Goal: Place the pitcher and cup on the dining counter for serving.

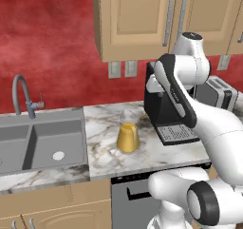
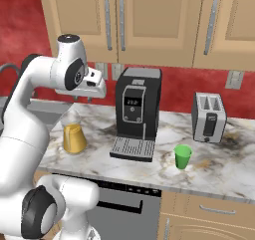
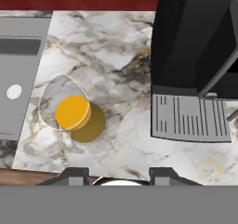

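I have the tool [image 3: 118, 174] hanging above the bench [image 1: 107, 157], fingers apart and holding nothing. The pitcher [image 1: 128, 137] stands upright between sink [image 1: 40, 142] and coffee machine [image 2: 137, 112]. It looks like smooth, fragile glass, bottom-heavy with liquid, so I'd grip its narrower upper wall and keep it level.

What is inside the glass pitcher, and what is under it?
Orange-yellow liquid fills the lower part of the pitcher; the upper part looks empty. It stands on the marble counter. The patch of counter under its base is covered.
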